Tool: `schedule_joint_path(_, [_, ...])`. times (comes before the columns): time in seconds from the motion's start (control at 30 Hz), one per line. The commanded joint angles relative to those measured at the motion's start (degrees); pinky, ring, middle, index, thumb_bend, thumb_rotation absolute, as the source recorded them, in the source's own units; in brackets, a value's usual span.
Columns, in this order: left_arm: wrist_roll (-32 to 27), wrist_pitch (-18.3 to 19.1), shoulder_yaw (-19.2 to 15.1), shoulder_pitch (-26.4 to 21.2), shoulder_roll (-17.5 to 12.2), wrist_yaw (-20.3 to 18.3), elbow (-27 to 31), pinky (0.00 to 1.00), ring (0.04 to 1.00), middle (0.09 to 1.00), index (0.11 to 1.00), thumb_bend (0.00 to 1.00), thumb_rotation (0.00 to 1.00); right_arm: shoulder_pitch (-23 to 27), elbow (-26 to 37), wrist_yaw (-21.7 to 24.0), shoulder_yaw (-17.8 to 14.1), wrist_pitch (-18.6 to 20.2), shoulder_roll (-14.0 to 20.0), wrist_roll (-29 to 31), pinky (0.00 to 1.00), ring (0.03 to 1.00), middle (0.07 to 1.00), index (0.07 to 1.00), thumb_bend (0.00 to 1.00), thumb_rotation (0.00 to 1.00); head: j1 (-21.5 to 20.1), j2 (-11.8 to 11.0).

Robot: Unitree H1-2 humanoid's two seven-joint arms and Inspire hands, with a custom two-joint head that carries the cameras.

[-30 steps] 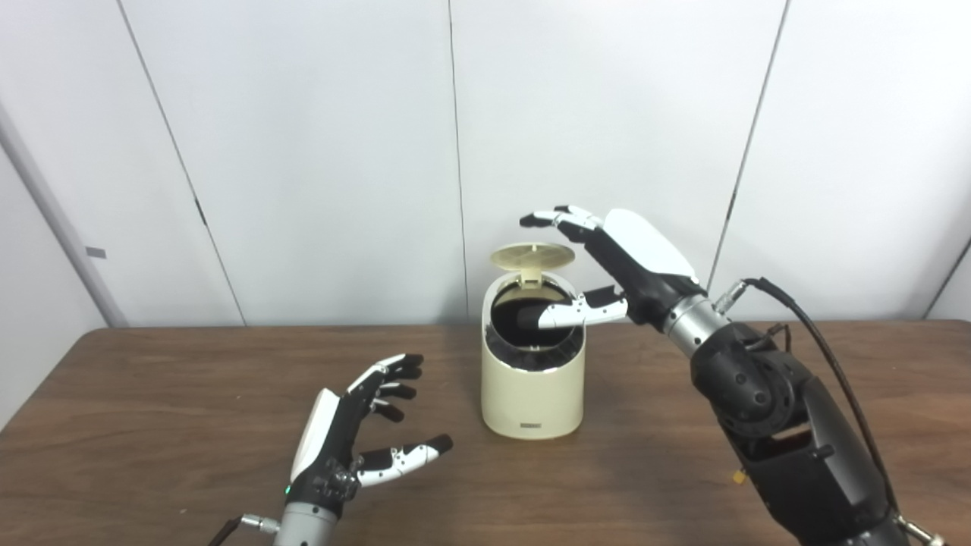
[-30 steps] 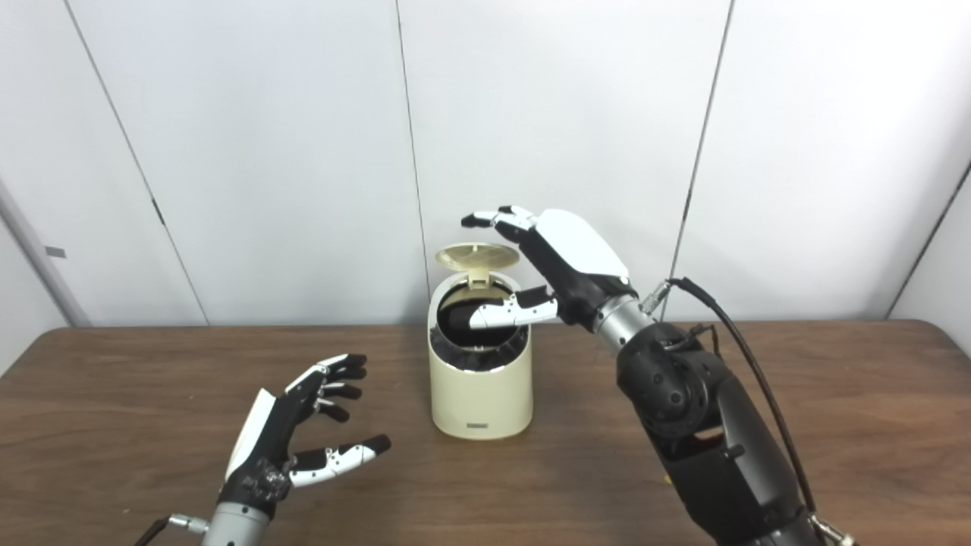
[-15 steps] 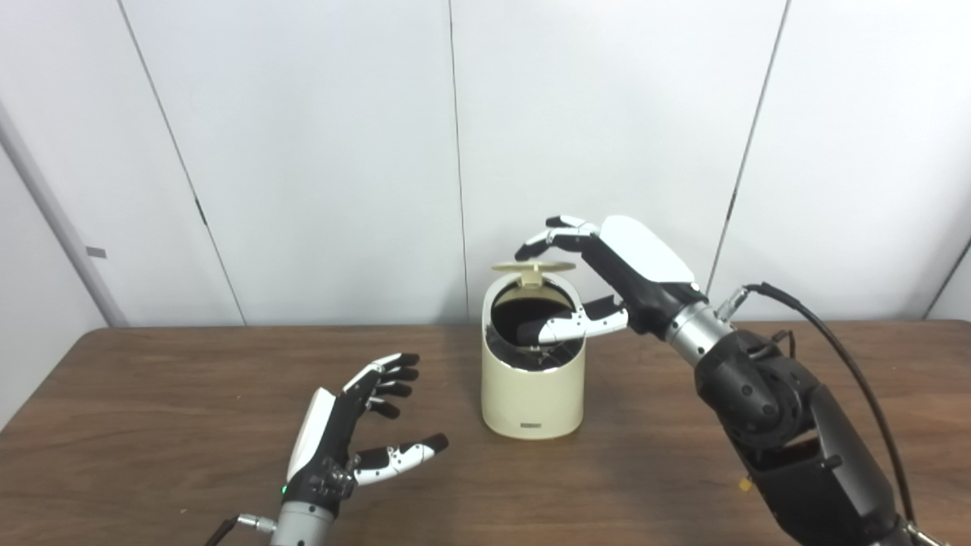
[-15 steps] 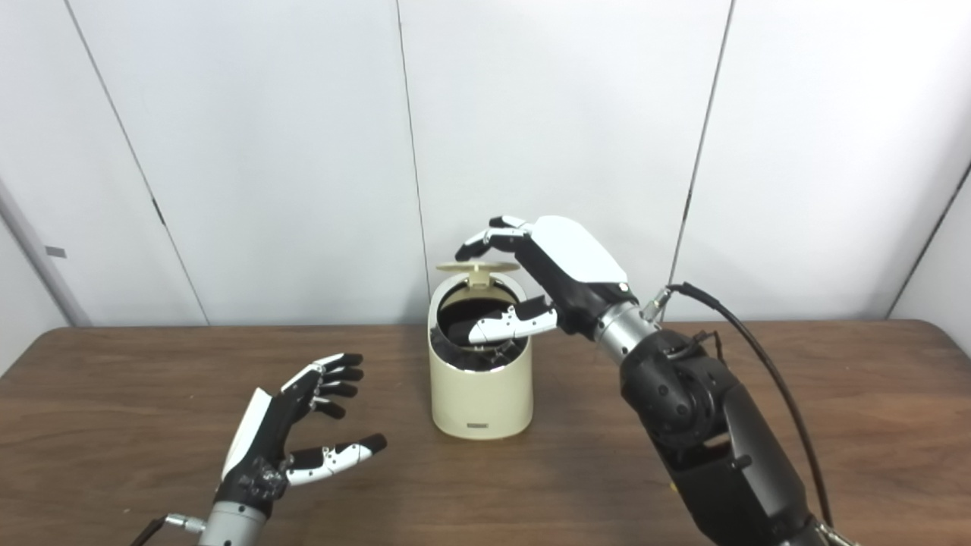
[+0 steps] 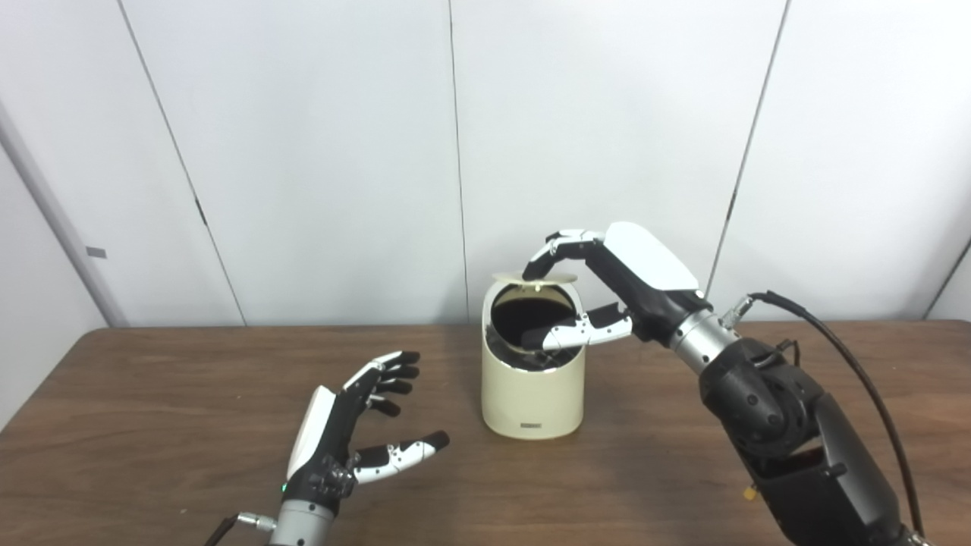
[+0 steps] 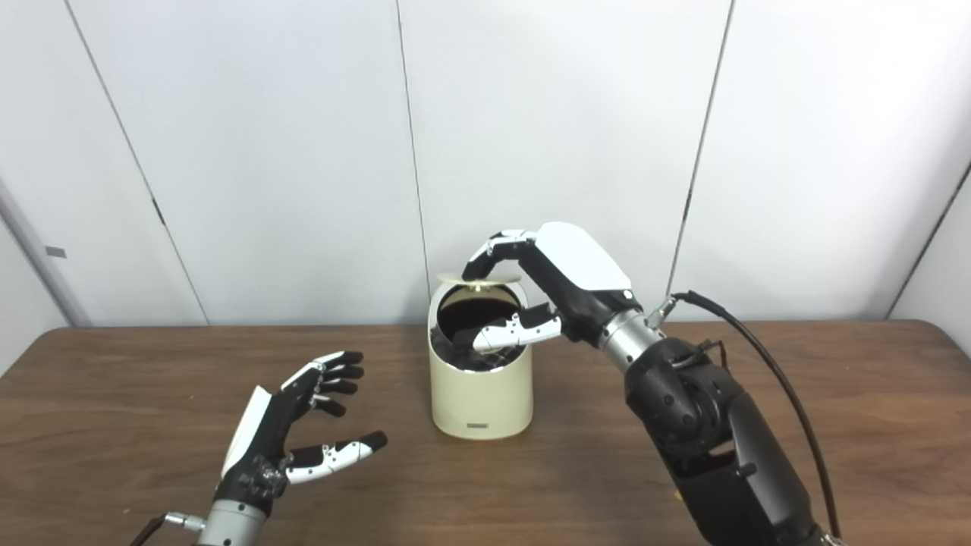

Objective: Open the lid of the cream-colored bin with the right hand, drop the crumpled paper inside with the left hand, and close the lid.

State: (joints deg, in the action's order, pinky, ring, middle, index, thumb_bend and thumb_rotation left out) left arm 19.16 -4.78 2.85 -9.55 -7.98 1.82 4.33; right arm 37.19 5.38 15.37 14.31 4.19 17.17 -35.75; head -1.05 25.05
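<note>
The lid (image 5: pixel 535 278) has dropped a little from a second ago but is still partly raised over the cream-colored bin (image 5: pixel 532 394), pressed down by the right hand (image 5: pixel 607 284), fingers curled on its top, thumb across the dark opening. The bin stands upright mid-table (image 5: pixel 152 425). The left hand (image 5: pixel 356 425) rests spread and empty
</note>
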Motion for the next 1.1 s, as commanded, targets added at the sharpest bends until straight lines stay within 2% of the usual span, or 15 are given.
schedule_joint_path(0.0, [-0.4,-0.2,-0.4,-2.1,-0.3,0.1,2.3,0.6,0.718,0.761,0.803,0.77,0.14,1.8,1.6,-0.4,-0.5,-0.4,0.6,-0.6,0.89,0.841,0.65,0.608,0.7,0.59,-0.1,0.2])
schedule_joint_path(0.1, [-0.2,-0.1,-0.3,-2.1,-0.2,0.2,2.1,0.61,0.721,0.76,0.803,0.77,0.14,1.5,1.3,-0.2,0.0,-0.9,0.9,-1.3,0.96,0.838,0.637,0.61,0.69,0.58,-0.1,0.2])
schedule_joint_path(0.2, [-0.2,0.1,-0.3,-2.0,-0.1,0.2,2.3,0.6,0.719,0.761,0.804,0.77,0.14,0.9,1.1,-0.5,0.4,-1.7,1.0,-1.8,0.99,0.833,0.626,0.607,0.68,0.57,0.1,0.4])
schedule_joint_path(0.37, [0.2,0.4,-0.1,-1.9,0.0,0.3,2.3,0.6,0.705,0.752,0.801,0.77,0.14,0.1,0.5,-1.6,1.7,-3.3,1.4,-4.5,0.93,0.81,0.609,0.603,0.68,0.56,0.3,0.7])
schedule_joint_path(0.53, [0.4,0.7,-0.1,-1.8,0.1,0.4,2.5,0.59,0.708,0.753,0.802,0.77,0.16,-0.7,0.3,-0.5,2.1,-3.0,1.2,-4.8,1.0,0.83,0.622,0.616,0.69,0.58,0.5,0.9])
schedule_joint_path(0.7, [0.4,1.1,-0.1,-1.8,0.3,0.4,2.8,0.59,0.708,0.753,0.802,0.78,0.16,-0.9,-0.4,-1.4,3.7,-5.8,2.3,-7.4,1.0,0.833,0.629,0.622,0.7,0.58,0.6,1.2])
schedule_joint_path(1.07, [0.3,1.5,-0.1,-1.7,0.3,0.2,3.3,0.59,0.71,0.759,0.806,0.77,0.14,-1.7,-0.4,-1.2,4.5,-7.0,2.3,-9.2,1.0,0.823,0.615,0.617,0.73,0.58,0.8,1.9])
